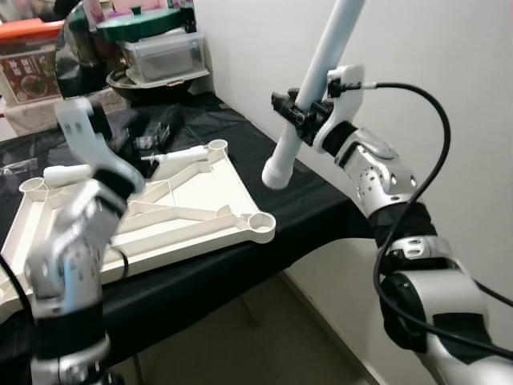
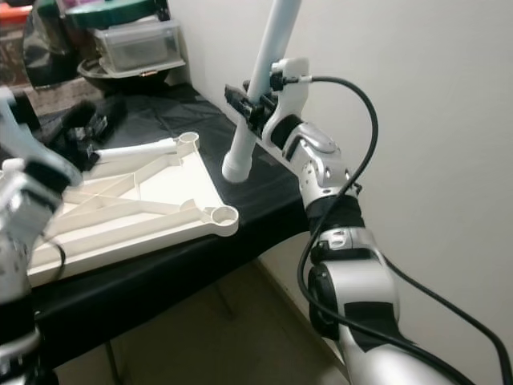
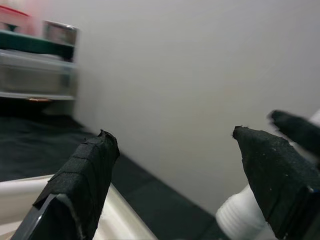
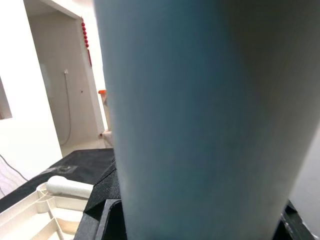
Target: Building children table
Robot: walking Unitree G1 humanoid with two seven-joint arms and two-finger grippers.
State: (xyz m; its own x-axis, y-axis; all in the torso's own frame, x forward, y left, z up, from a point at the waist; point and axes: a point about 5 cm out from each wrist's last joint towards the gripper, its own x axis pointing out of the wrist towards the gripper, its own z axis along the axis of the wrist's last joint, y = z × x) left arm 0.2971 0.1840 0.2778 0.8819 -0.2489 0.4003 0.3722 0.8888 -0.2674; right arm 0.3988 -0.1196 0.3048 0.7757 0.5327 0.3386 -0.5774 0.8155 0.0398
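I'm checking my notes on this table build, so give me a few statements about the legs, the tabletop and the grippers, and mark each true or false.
1. The right gripper is shut on a white table leg. True.
2. That leg is already seated in a corner socket. False: it hangs in the air above the tabletop.
3. The tabletop lies underside up on black cloth. True.
4. The left gripper grips a leg. False: its fingers are open.
5. Another leg lies at the tabletop's far edge. True.
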